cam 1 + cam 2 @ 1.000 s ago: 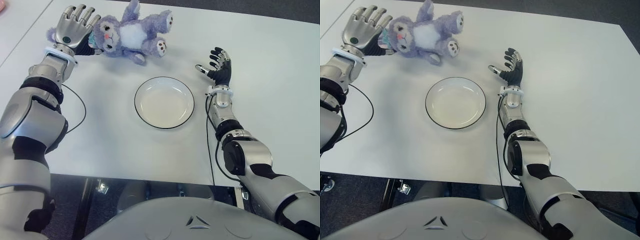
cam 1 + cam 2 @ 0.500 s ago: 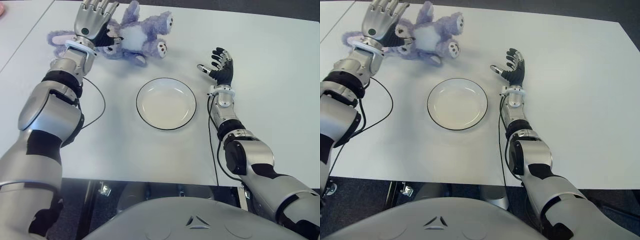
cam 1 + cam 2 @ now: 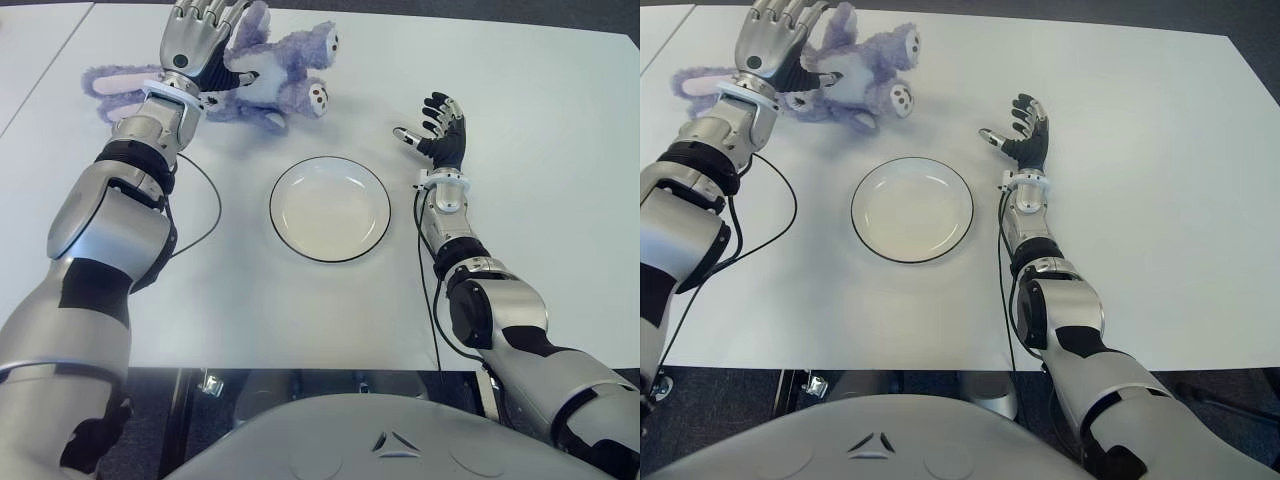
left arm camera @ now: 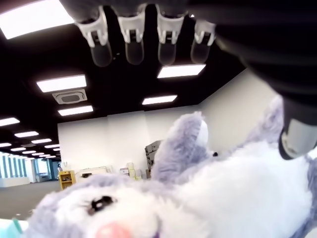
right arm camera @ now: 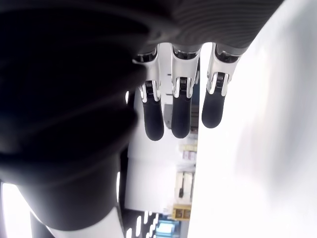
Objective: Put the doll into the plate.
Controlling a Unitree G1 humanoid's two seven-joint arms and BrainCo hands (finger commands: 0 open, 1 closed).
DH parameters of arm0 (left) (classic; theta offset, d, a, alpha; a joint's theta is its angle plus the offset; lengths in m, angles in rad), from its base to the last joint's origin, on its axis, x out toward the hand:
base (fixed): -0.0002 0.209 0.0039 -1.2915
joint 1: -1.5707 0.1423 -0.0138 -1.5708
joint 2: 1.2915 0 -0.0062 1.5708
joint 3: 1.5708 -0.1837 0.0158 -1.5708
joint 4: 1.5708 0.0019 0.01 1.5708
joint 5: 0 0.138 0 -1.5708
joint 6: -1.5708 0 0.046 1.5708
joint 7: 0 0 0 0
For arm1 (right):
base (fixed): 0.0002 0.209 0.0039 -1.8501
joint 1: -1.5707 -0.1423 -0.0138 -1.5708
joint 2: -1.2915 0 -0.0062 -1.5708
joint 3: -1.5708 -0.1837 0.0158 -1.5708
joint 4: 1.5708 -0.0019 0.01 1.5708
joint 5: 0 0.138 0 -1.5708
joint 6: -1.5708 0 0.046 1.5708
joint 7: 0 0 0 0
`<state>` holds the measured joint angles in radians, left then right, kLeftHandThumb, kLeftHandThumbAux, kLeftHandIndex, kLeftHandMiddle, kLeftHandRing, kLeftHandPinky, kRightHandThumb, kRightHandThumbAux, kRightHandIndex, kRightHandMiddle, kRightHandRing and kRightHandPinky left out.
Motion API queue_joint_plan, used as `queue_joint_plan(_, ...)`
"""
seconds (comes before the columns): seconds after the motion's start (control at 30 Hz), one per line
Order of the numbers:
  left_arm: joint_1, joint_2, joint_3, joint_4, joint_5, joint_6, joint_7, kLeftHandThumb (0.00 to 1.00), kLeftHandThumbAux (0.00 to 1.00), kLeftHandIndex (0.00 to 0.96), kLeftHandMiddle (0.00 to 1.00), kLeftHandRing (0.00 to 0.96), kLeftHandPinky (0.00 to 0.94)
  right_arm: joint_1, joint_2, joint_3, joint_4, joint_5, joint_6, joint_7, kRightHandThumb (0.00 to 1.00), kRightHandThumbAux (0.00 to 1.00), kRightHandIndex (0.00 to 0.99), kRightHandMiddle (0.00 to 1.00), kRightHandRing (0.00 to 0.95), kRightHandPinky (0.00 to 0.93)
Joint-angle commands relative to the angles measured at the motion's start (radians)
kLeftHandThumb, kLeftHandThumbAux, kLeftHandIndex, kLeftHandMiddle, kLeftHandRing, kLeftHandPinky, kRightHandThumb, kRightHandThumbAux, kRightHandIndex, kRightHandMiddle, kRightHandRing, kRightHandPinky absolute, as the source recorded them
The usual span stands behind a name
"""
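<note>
Over the doll [image 3: 270, 75], left robot hand [image 3: 197, 40] palm-down, fingers spread, empty; right robot hand [image 3: 438, 130] likewise unclenched.

Bare table [image 3: 250, 150] lies between doll [image 3: 280, 75] and plate [image 3: 329, 208].

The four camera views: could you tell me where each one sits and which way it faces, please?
Left eye view: on the head, looking down at the table; both arms show.
Right eye view: beside it; shares the plate, the plush doll, left hand and right hand.
Left wrist view: under the open fingers, facing the doll's face.
Right wrist view: along its relaxed fingers, beside the tabletop.
</note>
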<state>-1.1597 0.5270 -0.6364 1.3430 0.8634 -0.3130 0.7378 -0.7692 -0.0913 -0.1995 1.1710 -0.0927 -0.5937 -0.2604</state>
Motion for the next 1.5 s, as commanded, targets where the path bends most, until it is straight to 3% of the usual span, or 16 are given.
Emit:
queue_joint_plan(0.03, 0.010, -0.044, 0.012, 0.016, -0.019, -0.026, -0.076, 0.166, 0.469, 0.000, 0.000, 0.000, 0.000, 0.328, 0.050, 0.011, 0.180, -0.016, 0.097, 0.001, 0.001, 0.993, 0.210, 0.259, 0.229, 0.249)
queue_joint_plan(0.53, 0.043, -0.066, 0.019, 0.036, -0.032, -0.041, -0.195, 0.096, 0.492, 0.000, 0.000, 0.000, 0.001, 0.337, 0.044, 0.012, 0.178, -0.017, 0.092, -0.007, 0.005, 0.998, 0.225, 0.275, 0.244, 0.248)
queue_joint_plan(1.03, 0.082, -0.071, 0.040, 0.037, -0.074, -0.064, -0.339, 0.096, 0.539, 0.012, 0.000, 0.000, 0.040, 0.342, 0.037, 0.016, 0.177, -0.022, 0.082, -0.020, 0.008, 0.998, 0.228, 0.282, 0.250, 0.253)
queue_joint_plan(1.3, 0.102, -0.104, 0.012, 0.038, -0.053, -0.066, -0.376, 0.046, 0.549, 0.020, 0.000, 0.000, 0.040, 0.343, 0.036, 0.015, 0.176, -0.020, 0.079, -0.020, 0.014, 0.998, 0.225, 0.280, 0.250, 0.256)
queue_joint_plan(1.4, 0.096, -0.124, 0.000, 0.037, -0.043, -0.070, -0.408, 0.016, 0.537, 0.026, 0.000, 0.013, 0.032, 0.344, 0.036, 0.018, 0.176, -0.023, 0.077, -0.026, 0.014, 0.998, 0.231, 0.284, 0.256, 0.260)
queue_joint_plan(1.5, 0.086, -0.132, -0.008, 0.035, -0.036, -0.077, -0.440, 0.005, 0.536, 0.026, 0.000, 0.102, 0.040, 0.345, 0.036, 0.020, 0.176, -0.026, 0.077, -0.031, 0.012, 0.997, 0.237, 0.287, 0.259, 0.259)
